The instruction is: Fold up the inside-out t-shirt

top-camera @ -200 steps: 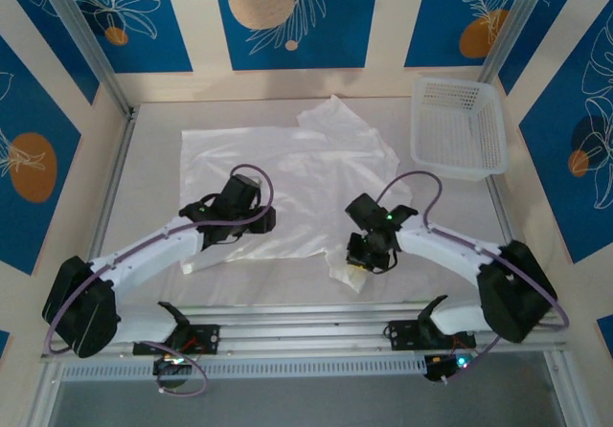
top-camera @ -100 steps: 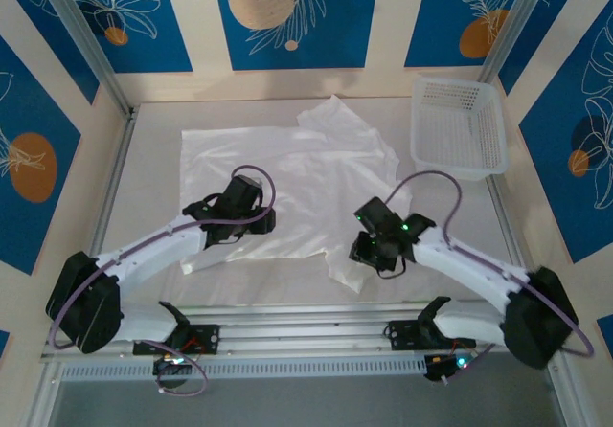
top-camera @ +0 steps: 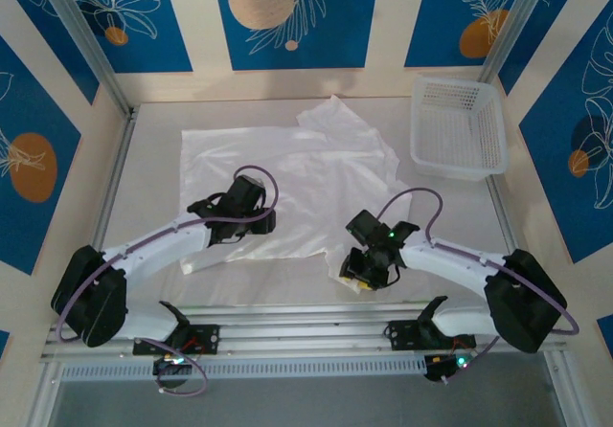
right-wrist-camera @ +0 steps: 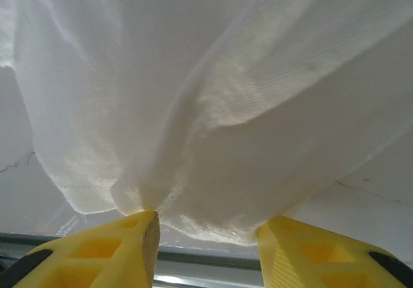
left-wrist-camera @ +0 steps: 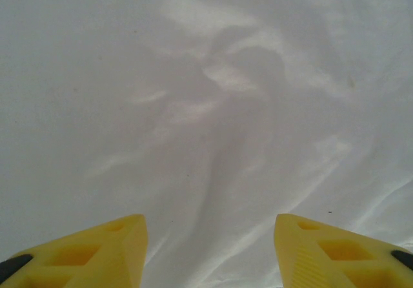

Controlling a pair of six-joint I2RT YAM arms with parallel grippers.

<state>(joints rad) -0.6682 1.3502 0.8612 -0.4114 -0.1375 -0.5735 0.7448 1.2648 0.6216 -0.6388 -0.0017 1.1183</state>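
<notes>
Two end effectors gape: we see the left end effector (left-wrist-camera: 210,230) empty above the spread t-shirt (top-camera: 306,173), its edge bunched, ungripped, between the right end effector (right-wrist-camera: 208,226) fingers. Folding seems barely begun.

- The white t-shirt (top-camera: 306,173) lies spread out, mostly flat and wrinkled, across the middle of the table (top-camera: 153,188).
- One sleeve points toward the far edge.
- Its near-right corner is bunched up close to the near edge.

Wrinkled t-shirt (left-wrist-camera: 206,94), gripper (left-wrist-camera: 210,220) spread, seemingly just above
</notes>
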